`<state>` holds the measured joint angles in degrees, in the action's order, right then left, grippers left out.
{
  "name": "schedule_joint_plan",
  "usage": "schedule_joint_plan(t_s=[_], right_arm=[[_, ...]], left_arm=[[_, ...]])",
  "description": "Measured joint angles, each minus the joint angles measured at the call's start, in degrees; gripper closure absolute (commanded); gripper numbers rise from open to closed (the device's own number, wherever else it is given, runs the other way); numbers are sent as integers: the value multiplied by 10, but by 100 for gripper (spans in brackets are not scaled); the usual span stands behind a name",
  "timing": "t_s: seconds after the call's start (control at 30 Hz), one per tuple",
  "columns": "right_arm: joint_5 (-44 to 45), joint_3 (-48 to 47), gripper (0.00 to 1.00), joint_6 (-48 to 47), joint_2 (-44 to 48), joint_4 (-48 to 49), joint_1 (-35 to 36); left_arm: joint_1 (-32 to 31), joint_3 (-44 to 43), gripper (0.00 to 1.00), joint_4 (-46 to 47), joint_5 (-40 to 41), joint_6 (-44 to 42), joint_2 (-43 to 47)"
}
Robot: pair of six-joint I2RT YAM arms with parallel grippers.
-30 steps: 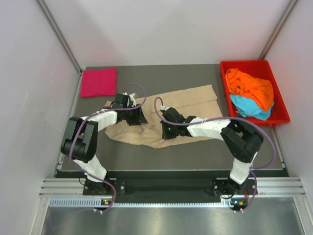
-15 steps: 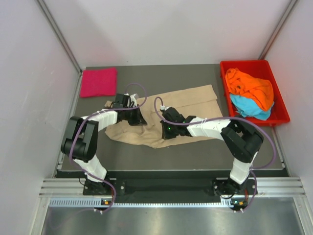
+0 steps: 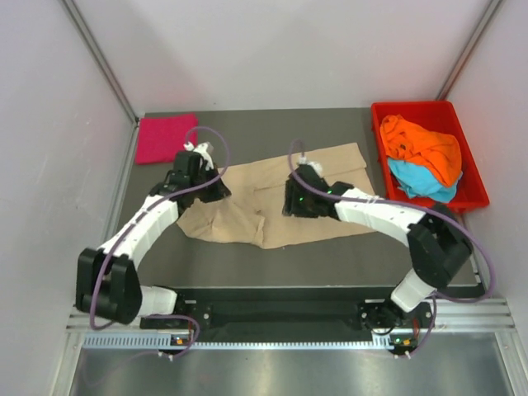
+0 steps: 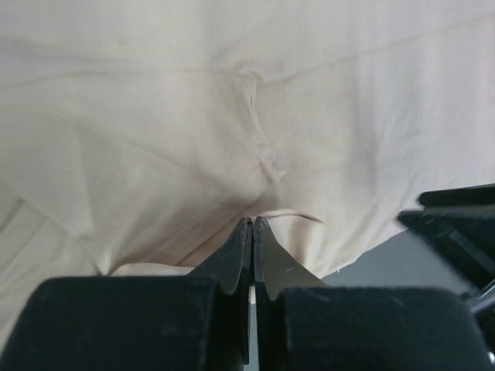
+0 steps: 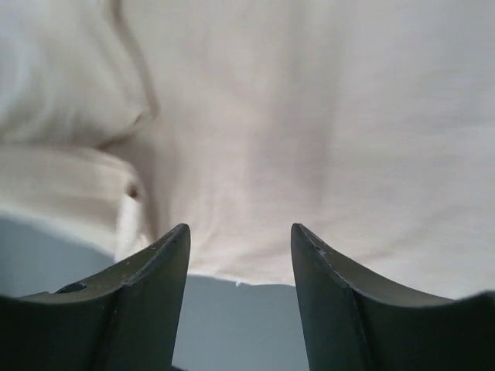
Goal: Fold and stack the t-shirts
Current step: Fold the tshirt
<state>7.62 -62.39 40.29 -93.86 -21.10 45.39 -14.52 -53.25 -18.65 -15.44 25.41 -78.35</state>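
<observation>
The beige t-shirt (image 3: 256,194) lies partly folded and wrinkled across the middle of the table. My left gripper (image 3: 210,188) is at its left part; in the left wrist view the gripper (image 4: 253,222) is shut and empty above the beige cloth (image 4: 193,116). My right gripper (image 3: 294,200) hovers over the shirt's middle. In the right wrist view it (image 5: 240,232) stands open above the cloth's hem (image 5: 309,116), holding nothing. A folded magenta-pink t-shirt (image 3: 167,138) lies at the far left corner. Orange (image 3: 425,148) and light blue (image 3: 421,180) t-shirts lie crumpled in the tray.
The red plastic tray (image 3: 381,144) stands at the far right edge of the table. Dark grey tabletop (image 3: 330,247) shows in front of the beige shirt. White walls close in the left, right and back sides.
My left gripper has shut, empty, and moved up and toward the far left. My right gripper has opened, let go of the cloth and shifted toward the far right.
</observation>
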Motion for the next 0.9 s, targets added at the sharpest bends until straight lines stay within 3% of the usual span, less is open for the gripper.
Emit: schedule_joint_plan(t_s=[0.2,0.27,0.47,0.9], right_arm=[[70,17,44,88,86,-76,-137],[95,25,45,110,92,-117,-204],[133,59,47,150,90,-198,-310],[176,106,51,210,90,-232,-359]], left_arm=[[2,5,100,-40,78,0,106],[2,10,100,-60,103,1,127],[3,35,100,-102,163,4,177],[5,43,100,-117,179,19,189]])
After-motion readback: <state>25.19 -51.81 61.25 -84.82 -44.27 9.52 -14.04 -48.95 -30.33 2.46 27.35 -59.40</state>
